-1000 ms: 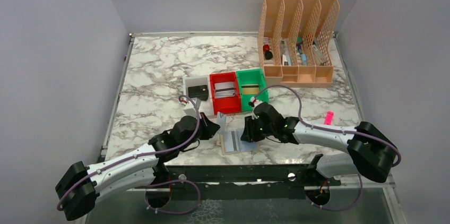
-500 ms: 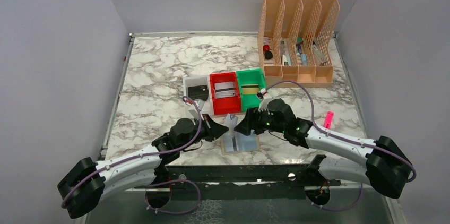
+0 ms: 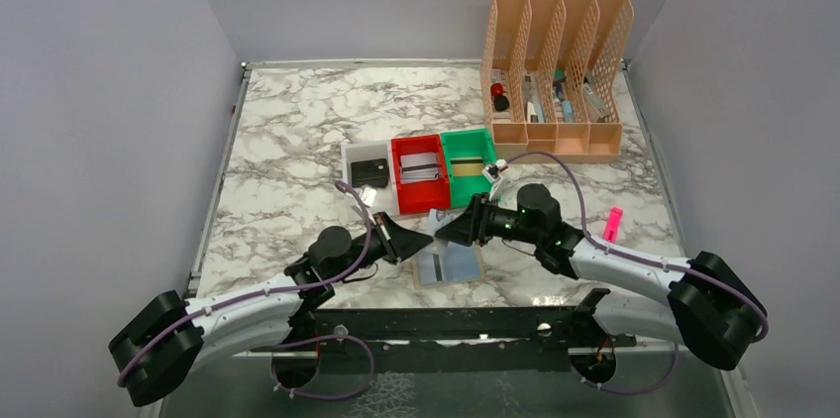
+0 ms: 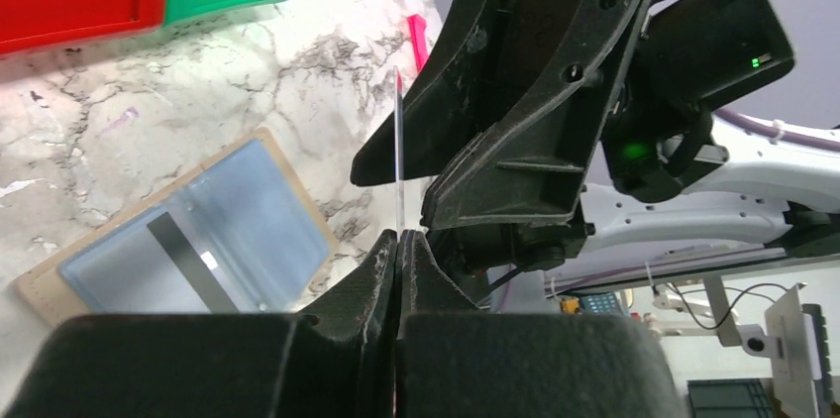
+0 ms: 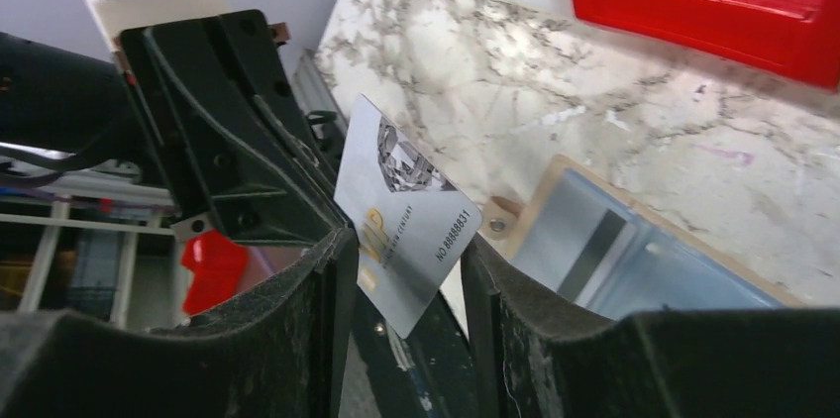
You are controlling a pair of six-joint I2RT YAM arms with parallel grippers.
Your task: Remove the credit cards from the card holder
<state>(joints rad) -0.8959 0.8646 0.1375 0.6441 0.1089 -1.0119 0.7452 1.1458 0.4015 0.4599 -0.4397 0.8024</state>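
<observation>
Silver card [image 5: 406, 210] pinched in L claw [image 4: 398, 240], its free end btwn spread fingers of R claw [image 5: 408, 245].

Red tray [image 3: 424, 202] close behind card holder [image 3: 451, 267]

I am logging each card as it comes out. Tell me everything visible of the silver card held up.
The silver card is a thin, glossy plastic rectangle with a diamond emblem, gold lettering and a printed number. It stands tilted above the table, clear of the card holder, pinched at one edge by the shut left gripper. The right gripper, jaws open, flanks it.
</observation>
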